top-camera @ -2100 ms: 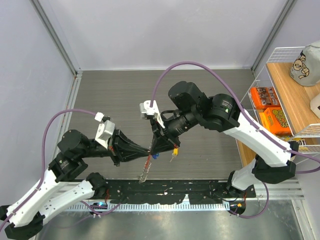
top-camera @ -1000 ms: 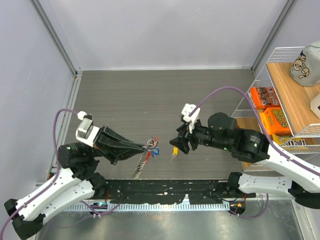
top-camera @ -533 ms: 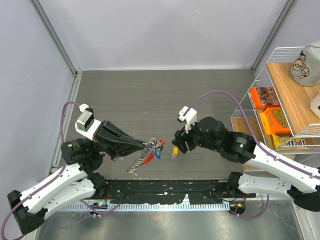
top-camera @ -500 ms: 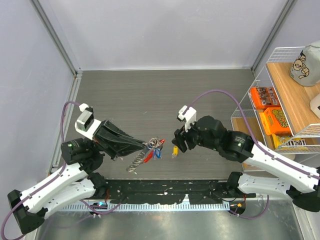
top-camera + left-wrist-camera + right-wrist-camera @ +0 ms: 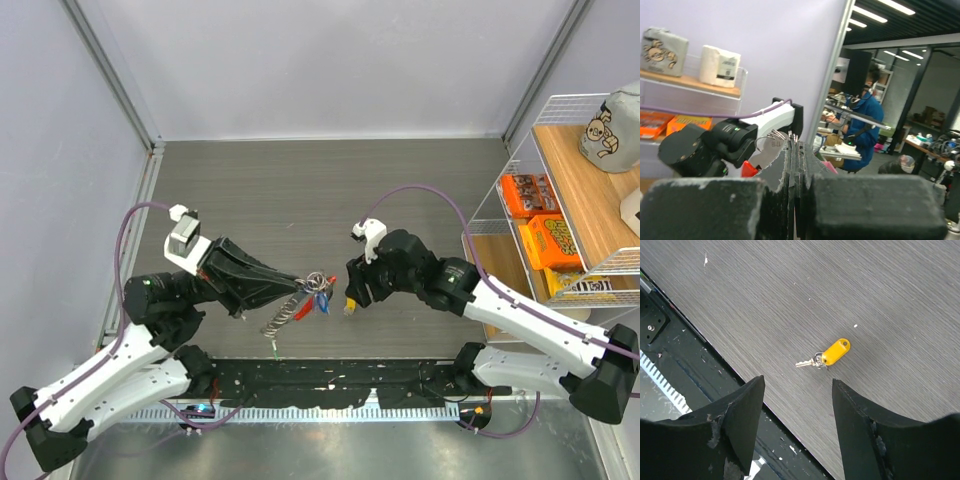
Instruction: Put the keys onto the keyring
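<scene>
Left arm: bent at the elbow, forearm stretched to the right over the desk (image 5: 250, 200), wrist lifted off the surface.
Left pincer (image 5: 300, 282): completely shut, tips pinching the keyring (image 5: 318, 279) and holding it in the air.
Keyring: at the left tips, above the near middle of the desk; chain (image 5: 283, 314) drooping down and to the left from it.
Keys at the ring: a blue-tagged key (image 5: 322, 304) and a red-tagged key (image 5: 301, 311) dangling in one bunch; cannot tell if both are threaded on.
Right arm: coming from the near-right corner, folded low, forearm pointing left, wrist turned down toward the desk.
Right pincer (image 5: 352, 288): jaws apart, nothing between them, hovering over the yellow-tagged key (image 5: 833, 351).
Yellow-tagged key: lying flat on the desk, framed by the two right fingers in the wrist view, touched by neither; just to the right of the hanging bunch.
Against half a second ago: left wrist slightly higher and farther right, keyring brought nearer to the right pincer; right jaws closing.
Against two seconds ago: pincers then meeting tip to tip at the bunch; now apart, right one lowered over the yellow tag.
</scene>
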Tool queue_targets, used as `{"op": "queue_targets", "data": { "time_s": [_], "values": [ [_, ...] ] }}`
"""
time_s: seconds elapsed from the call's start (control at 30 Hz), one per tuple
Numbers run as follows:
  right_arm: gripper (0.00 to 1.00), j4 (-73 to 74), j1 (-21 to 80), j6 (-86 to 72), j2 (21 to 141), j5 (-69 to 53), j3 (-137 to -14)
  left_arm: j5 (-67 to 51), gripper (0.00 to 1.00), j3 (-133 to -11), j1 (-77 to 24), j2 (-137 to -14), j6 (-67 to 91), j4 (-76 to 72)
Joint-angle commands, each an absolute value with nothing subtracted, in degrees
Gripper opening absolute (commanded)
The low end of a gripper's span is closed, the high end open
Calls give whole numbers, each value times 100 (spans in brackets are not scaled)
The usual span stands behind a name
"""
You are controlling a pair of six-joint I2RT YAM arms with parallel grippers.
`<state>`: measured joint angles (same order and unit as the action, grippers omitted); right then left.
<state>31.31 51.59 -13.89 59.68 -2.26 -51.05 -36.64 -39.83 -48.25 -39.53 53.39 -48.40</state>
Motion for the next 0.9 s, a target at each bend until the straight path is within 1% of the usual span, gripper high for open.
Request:
{"op": "queue_targets", "data": {
  "time_s": [0.0,0.13,0.3,0.4,0.57,0.77,0.87],
  "values": [
    [62,2813,5054,-1669,6047,-281,-5028,-3261,0,-4157,-4834,-3736,4677,-3816],
    [62,2690,4931,-1898,6388,-167,-4940,-3147,0,-4035,-4834,-3700,4518,-3393],
    [56,2496,4896,-2100,6899,-114,-4869,-3041,0,-3824,-4825,-3630,4403,-3138],
    [55,2321,4904,-2101,7180,-123,-4738,-3006,0,-3727,-4825,-3525,4377,-3050],
    [55,2057,4896,-2109,7347,-202,-4334,-2971,0,-3656,-4834,-3340,4254,-2777],
    [55,1863,4896,-1837,7506,-343,-4219,-3032,0,-3639,-4825,-3296,4236,-2786],
    [52,1898,4904,-1697,7690,-387,-4254,-3050,0,-3639,-4825,-3287,4219,-2769]
  ]
}}
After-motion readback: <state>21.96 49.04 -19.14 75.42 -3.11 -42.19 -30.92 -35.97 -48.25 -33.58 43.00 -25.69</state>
